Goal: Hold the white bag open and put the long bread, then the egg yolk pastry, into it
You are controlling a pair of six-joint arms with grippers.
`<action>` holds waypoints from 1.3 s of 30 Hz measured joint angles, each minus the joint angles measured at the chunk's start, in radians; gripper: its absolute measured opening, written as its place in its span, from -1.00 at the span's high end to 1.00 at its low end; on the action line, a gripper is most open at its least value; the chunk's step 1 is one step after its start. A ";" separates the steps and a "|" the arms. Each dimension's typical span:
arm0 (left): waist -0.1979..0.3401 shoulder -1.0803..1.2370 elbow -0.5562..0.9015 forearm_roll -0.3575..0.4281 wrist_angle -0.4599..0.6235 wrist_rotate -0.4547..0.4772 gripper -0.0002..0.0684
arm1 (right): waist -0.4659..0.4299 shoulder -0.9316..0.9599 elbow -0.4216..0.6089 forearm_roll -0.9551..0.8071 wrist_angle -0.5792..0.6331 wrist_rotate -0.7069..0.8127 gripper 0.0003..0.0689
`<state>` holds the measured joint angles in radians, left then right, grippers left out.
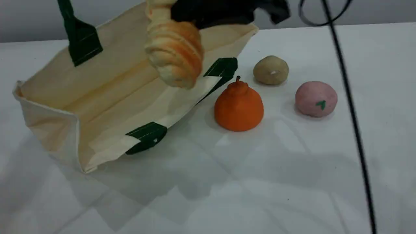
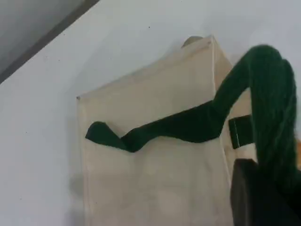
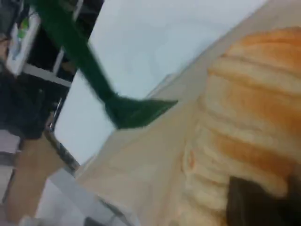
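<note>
The white bag [image 1: 107,97] lies on the table with its mouth held open toward the front right. One dark green handle [image 1: 81,39] is pulled up out of the top edge of the scene view. In the left wrist view that handle [image 2: 188,125] runs up over my left gripper [image 2: 263,188], which is shut on it above the white bag [image 2: 155,179]. My right gripper [image 1: 201,14] is shut on the long bread [image 1: 175,55], which hangs end-down over the bag's mouth. The right wrist view shows the long bread [image 3: 249,127] close up. The egg yolk pastry [image 1: 270,70] sits on the table right of the bag.
An orange pear-shaped item [image 1: 239,105] stands just beside the bag's right corner. A pink ball with a green mark [image 1: 316,98] lies further right. A black cable [image 1: 351,107] hangs down across the right side of the scene view.
</note>
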<state>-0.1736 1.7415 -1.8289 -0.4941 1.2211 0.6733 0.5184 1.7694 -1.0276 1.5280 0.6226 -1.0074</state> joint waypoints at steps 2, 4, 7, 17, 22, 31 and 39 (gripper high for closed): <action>0.000 0.000 0.000 -0.001 0.000 0.000 0.75 | 0.000 0.047 -0.028 0.008 0.001 0.000 0.81; 0.000 0.000 0.000 -0.003 0.000 0.000 0.75 | 0.000 0.085 -0.050 0.023 0.003 0.000 0.82; 0.000 -0.001 0.000 -0.003 0.000 0.000 0.75 | 0.000 0.142 -0.090 0.046 0.004 0.000 0.82; 0.000 -0.001 0.000 -0.007 0.000 0.000 0.75 | 0.000 0.224 -0.128 0.116 -0.081 -0.087 0.82; 0.000 -0.001 0.000 -0.007 0.000 0.000 0.75 | 0.001 0.228 -0.128 0.217 -0.077 -0.214 0.82; 0.000 -0.001 0.000 -0.007 0.000 0.000 0.75 | 0.001 0.278 -0.128 0.219 -0.056 -0.254 0.48; 0.000 -0.001 0.000 -0.007 0.001 0.000 0.75 | 0.001 0.282 -0.146 0.213 0.054 -0.236 -0.32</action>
<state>-0.1736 1.7408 -1.8289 -0.5010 1.2223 0.6733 0.5194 2.0517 -1.1732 1.7408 0.6768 -1.2437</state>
